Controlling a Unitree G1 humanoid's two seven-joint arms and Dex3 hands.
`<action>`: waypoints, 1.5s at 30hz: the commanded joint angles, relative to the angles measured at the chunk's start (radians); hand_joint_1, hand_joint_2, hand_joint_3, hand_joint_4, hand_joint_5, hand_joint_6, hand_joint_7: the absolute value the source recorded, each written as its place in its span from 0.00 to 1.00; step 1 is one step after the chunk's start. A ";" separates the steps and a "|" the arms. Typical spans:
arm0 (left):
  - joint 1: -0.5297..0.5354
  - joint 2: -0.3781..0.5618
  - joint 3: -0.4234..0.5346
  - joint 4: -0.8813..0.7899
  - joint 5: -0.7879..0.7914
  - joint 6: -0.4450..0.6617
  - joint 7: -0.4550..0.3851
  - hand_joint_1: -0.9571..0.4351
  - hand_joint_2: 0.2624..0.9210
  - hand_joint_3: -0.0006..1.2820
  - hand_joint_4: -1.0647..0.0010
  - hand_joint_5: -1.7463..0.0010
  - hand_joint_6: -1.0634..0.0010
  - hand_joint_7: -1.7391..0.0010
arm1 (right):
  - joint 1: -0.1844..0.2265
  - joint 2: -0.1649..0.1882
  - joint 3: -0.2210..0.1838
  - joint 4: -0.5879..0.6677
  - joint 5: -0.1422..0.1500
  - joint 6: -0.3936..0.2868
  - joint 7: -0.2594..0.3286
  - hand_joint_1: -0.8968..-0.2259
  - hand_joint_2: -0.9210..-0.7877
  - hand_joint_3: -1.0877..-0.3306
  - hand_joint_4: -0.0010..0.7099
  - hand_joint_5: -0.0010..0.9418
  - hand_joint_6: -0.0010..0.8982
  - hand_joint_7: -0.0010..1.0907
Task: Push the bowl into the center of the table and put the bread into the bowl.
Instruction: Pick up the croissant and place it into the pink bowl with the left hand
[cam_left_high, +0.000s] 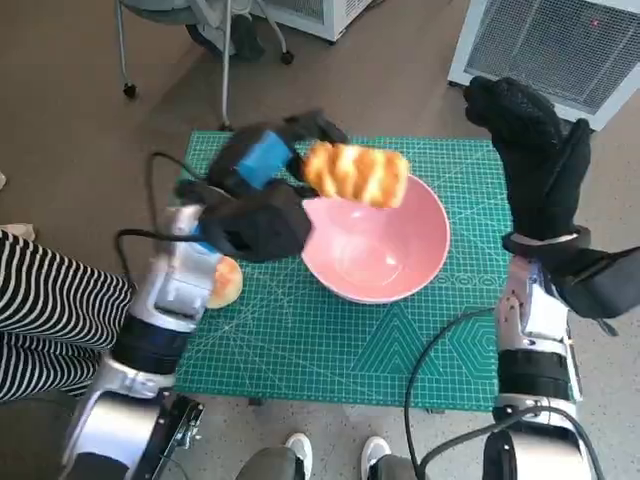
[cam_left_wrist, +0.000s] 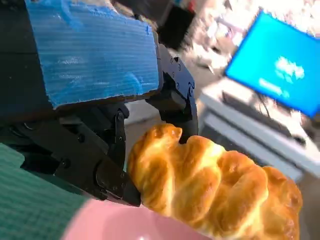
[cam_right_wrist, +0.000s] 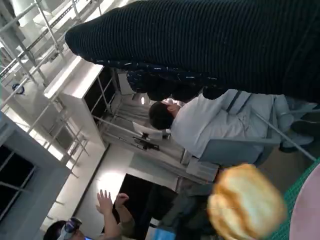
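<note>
A golden braided bread (cam_left_high: 357, 173) hangs above the far left rim of the pink bowl (cam_left_high: 385, 255), pinched at its left end by my left hand (cam_left_high: 262, 165). In the left wrist view the black fingers (cam_left_wrist: 176, 95) close on the bread (cam_left_wrist: 215, 187) just over the bowl's pink rim (cam_left_wrist: 112, 225). The bowl stands near the middle of the green mat. My gloved right hand (cam_left_high: 535, 150) is raised over the table's far right corner, holds nothing and stays clear of the bowl. The right wrist view shows the glove (cam_right_wrist: 200, 45), the bread (cam_right_wrist: 246, 202) and a sliver of the bowl (cam_right_wrist: 309, 210).
A second, round bread roll (cam_left_high: 226, 282) lies on the green mat (cam_left_high: 330, 350) beside my left forearm. A person's striped leg (cam_left_high: 40, 320) is at the left, shoes (cam_left_high: 295, 452) at the front edge. A white unit (cam_left_high: 550, 40) stands beyond the far right corner.
</note>
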 joint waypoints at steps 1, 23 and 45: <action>-0.037 -0.020 -0.035 0.112 0.025 -0.049 0.007 0.69 0.95 0.01 0.20 0.43 0.33 0.39 | 0.024 -0.006 0.004 0.005 -0.014 0.006 -0.001 0.28 0.00 0.55 0.24 0.00 0.04 0.47; -0.053 -0.019 -0.097 0.248 0.048 -0.148 -0.099 0.54 0.76 0.02 0.73 0.92 0.67 0.92 | 0.047 0.003 0.007 -0.039 -0.007 0.018 -0.007 0.27 0.00 0.55 0.24 0.00 0.05 0.48; 0.140 0.159 0.153 -0.331 -0.189 -0.062 -0.330 0.33 0.88 0.02 0.89 1.00 0.71 1.00 | 0.058 0.018 0.017 -0.077 -0.008 0.039 -0.027 0.25 0.00 0.56 0.24 0.00 0.05 0.47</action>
